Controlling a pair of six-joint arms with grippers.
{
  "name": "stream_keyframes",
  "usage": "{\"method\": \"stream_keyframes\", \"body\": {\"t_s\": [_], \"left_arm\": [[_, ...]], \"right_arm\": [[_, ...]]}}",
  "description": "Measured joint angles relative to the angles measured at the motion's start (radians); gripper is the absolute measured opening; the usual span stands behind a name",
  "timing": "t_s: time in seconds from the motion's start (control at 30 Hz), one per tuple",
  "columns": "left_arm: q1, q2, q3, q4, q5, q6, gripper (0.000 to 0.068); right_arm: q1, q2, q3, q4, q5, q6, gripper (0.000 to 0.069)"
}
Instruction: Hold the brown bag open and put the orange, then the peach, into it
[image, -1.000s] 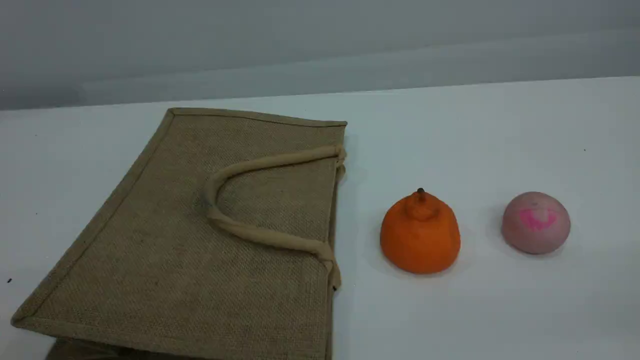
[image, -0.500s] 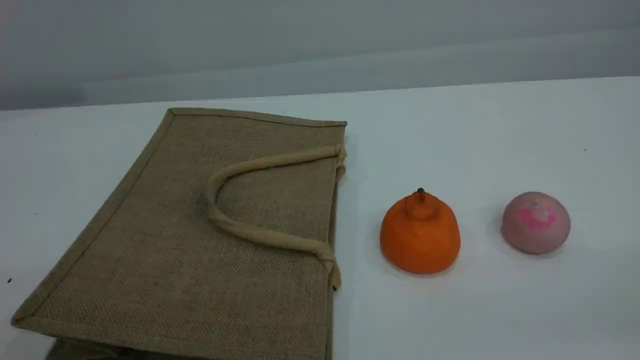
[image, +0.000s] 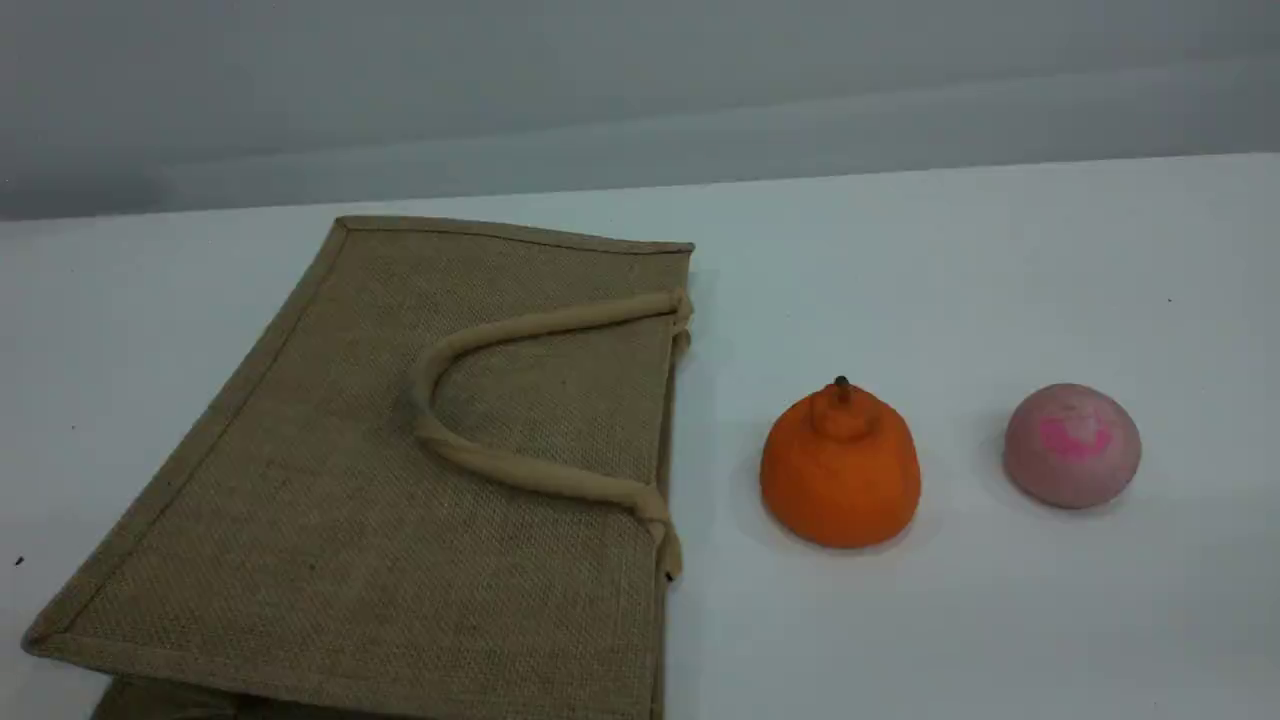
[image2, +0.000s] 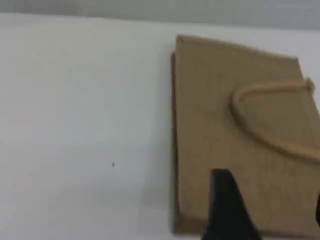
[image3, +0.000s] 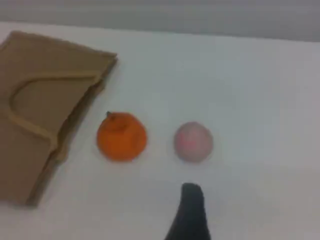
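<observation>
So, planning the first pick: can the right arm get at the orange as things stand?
Probably yes: the orange sits alone on the table, clear of the brown bag and the peach, nothing over it.

The big tan-brown bag on the left looks like coarse burlap, rough open weave, with soft matt beige rope-like handles. The bright orange fruit has dull matt skin, the pale pink peach a dusty, chalky finish. The white table looks smooth with a faint sheen.
</observation>
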Motion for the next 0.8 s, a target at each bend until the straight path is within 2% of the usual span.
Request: {"method": "stream_keyframes", "body": {"t_s": [0.1, 0.2, 0.47, 0.57, 0.63, 0.8], "left_arm": [[0.000, 0.091, -0.011, -0.026, -0.097, -0.006, 0.0379], [0.000, 0.214, -0.035, -0.078, -0.177, 0.005, 0.0379], [0.000, 0.619, -0.165, -0.092, -0.366, 0.118, 0.0379], [0.000, 0.781, -0.215, -0.092, -0.414, 0.136, 0.0379], [0.000, 0.886, -0.249, -0.108, -0.437, 0.114, 0.0379], [-0.001, 1.160, -0.350, -0.194, -0.452, 0.144, 0.0379]], "right_arm": [[0.000, 0.087, -0.011, 0.052, -0.022, -0.023, 0.0533], [0.000, 0.186, -0.023, 0.118, -0.097, -0.048, 0.0533], [0.000, 0.519, -0.028, 0.374, -0.448, -0.233, 0.0533], [0.000, 0.666, -0.028, 0.463, -0.579, -0.318, 0.0533], [0.000, 0.767, -0.035, 0.528, -0.650, -0.370, 0.0533], [0.000, 1.035, -0.120, 0.668, -0.708, -0.470, 0.0533]]}}
